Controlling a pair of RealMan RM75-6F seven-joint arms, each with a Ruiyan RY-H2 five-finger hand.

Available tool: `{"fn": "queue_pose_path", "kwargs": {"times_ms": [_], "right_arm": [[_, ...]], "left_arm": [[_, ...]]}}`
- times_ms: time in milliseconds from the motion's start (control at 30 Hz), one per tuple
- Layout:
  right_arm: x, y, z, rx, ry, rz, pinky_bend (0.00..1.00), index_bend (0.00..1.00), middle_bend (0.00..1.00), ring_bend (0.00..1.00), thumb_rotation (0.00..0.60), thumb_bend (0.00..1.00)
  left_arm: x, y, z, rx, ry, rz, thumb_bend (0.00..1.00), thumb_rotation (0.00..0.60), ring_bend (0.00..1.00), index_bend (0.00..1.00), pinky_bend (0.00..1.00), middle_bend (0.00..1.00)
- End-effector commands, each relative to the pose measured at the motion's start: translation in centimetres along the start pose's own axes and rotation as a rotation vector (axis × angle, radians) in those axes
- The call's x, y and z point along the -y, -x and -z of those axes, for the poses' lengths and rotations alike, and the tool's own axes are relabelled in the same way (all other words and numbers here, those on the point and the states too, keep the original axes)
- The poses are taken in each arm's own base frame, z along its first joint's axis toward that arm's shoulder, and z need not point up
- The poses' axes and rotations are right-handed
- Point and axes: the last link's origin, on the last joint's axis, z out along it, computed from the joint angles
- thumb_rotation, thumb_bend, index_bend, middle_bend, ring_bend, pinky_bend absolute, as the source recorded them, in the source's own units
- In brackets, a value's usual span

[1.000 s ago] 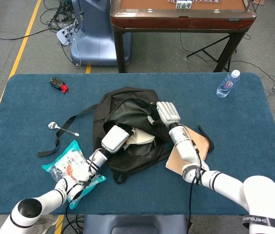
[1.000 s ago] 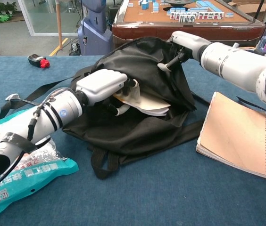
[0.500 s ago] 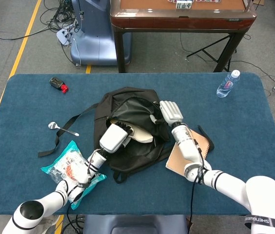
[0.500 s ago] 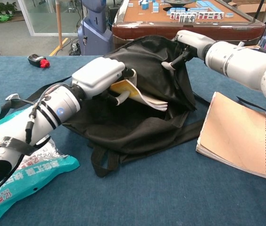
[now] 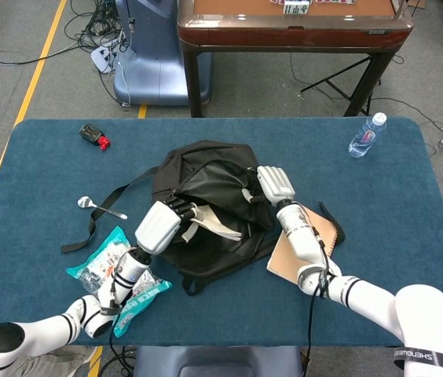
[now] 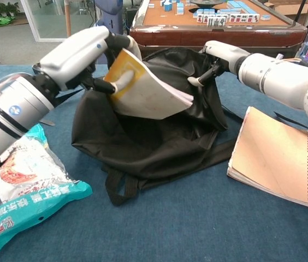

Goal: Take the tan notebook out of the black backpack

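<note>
- Left robot hand (image 6: 96, 52) grips a yellow-and-white booklet (image 6: 143, 87), lifted over the black backpack (image 6: 154, 136).
- Right robot hand (image 6: 217, 57) pinches the backpack's rim.
- Tan notebook (image 6: 274, 155) lies on the table (image 6: 208, 229), just beside the backpack.

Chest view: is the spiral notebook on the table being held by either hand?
No. The spiral notebook lies flat on the table, apart from both the left hand and the right hand.

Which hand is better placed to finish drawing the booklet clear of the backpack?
The left hand. It already grips the booklet, lifted mostly above the backpack opening. The right hand holds the backpack's upper edge, keeping it open, so it should likely stay there.
</note>
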Motion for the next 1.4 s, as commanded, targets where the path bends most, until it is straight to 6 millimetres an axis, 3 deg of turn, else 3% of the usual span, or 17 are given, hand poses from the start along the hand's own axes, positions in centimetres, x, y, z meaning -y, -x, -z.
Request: {"fn": "queue_pose_path", "kwargs": {"times_ms": [33, 300, 467, 533, 733, 867, 1167, 1400], "right_arm": [[0.0, 0.3, 0.2, 0.009, -0.001, -0.002, 0.33, 0.65, 0.44, 0.36, 0.6, 0.37], [0.6, 1.4, 0.8, 0.037, -0.033, -0.006, 0.33, 0.65, 0.43, 0.36, 0.6, 0.35], [1.7, 2.5, 1.7, 0.09, -0.081, 0.006, 0.33, 0.62, 0.41, 0.36, 0.6, 0.3], [2.3, 3.1, 2.3, 0.133, -0.114, 0.016, 0.32, 0.56, 0.38, 0.34, 0.6, 0.28], [4.0, 4.0, 4.9, 0.262, -0.215, 0.075, 0.18, 0.15, 0.2, 0.15, 0.6, 0.23], [4.7, 3.6, 7.0, 0.3, -0.267, 0.076, 0.14, 0.03, 0.14, 0.1, 0.6, 0.23], [5.0, 1.0, 11.1, 0.295, -0.333, 0.1, 0.14, 0.03, 0.14, 0.1, 0.6, 0.23], [4.1, -2.5, 13.0, 0.212, -0.316, 0.117, 0.14, 0.03, 0.14, 0.1, 0.6, 0.23]], "left_arm": [[0.6, -3.7, 0.7, -0.091, -0.026, 0.042, 0.53, 0.6, 0.56, 0.76, 0.53, 0.69], [1.0, -9.1, 0.9, -0.209, -0.054, 0.084, 0.53, 0.6, 0.58, 0.76, 0.53, 0.73], [1.1, -11.3, 1.0, -0.254, -0.072, 0.104, 0.53, 0.6, 0.59, 0.76, 0.53, 0.74], [1.3, -12.0, 1.0, -0.267, -0.082, 0.098, 0.53, 0.6, 0.59, 0.76, 0.53, 0.74], [2.3, -13.3, 0.9, -0.29, -0.127, 0.069, 0.53, 0.6, 0.59, 0.76, 0.53, 0.74], [3.5, -13.2, 0.7, -0.277, -0.156, 0.02, 0.53, 0.6, 0.59, 0.76, 0.53, 0.74], [5.7, -11.1, 0.0, -0.22, -0.227, -0.067, 0.53, 0.6, 0.59, 0.76, 0.53, 0.74], [6.8, -7.3, 0.1, -0.123, -0.257, -0.2, 0.53, 0.6, 0.59, 0.76, 0.53, 0.74]]}}
